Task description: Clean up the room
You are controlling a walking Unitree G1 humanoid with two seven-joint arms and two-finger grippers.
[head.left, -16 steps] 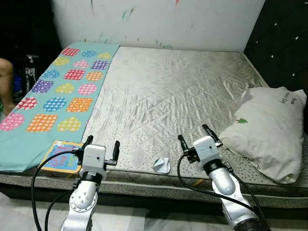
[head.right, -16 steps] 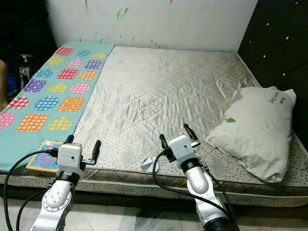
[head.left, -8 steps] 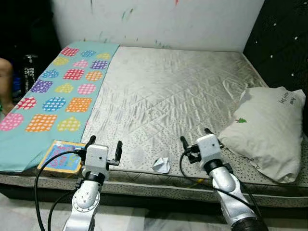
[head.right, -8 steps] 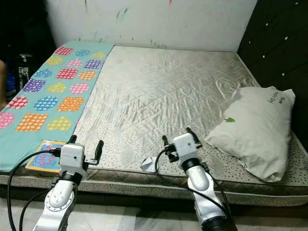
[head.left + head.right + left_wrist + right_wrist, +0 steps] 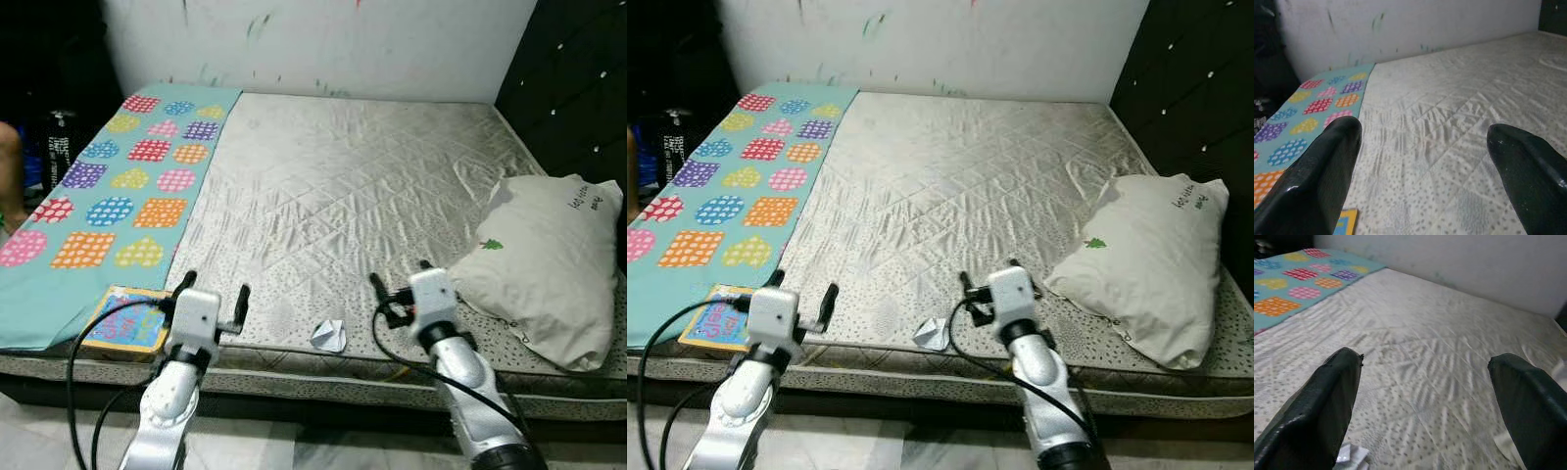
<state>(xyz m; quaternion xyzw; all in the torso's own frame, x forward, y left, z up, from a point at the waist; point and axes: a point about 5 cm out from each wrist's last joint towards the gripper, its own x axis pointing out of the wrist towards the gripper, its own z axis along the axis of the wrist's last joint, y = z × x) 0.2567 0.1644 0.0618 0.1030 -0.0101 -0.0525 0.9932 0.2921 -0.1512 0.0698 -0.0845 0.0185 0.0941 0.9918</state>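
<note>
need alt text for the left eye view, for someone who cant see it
Two silver robot arms reach over the near edge of a bare quilted mattress, the left gripper and right gripper both open, with a crumpled paper lying between them. A colourful book lies near the left gripper on a patterned teal sheet; a white pillow lies on the right.

Bedroom in a home. Bare quilted silver-grey mattress (image 5: 343,206) on a low bed base, white pillow with a small green tree print (image 5: 544,259) at its right edge, teal sheet with coloured dotted patches (image 5: 118,186) along the left. Black tufted padded wall panel (image 5: 578,88) to the right, white paint-smeared wall (image 5: 323,44) behind.
</note>
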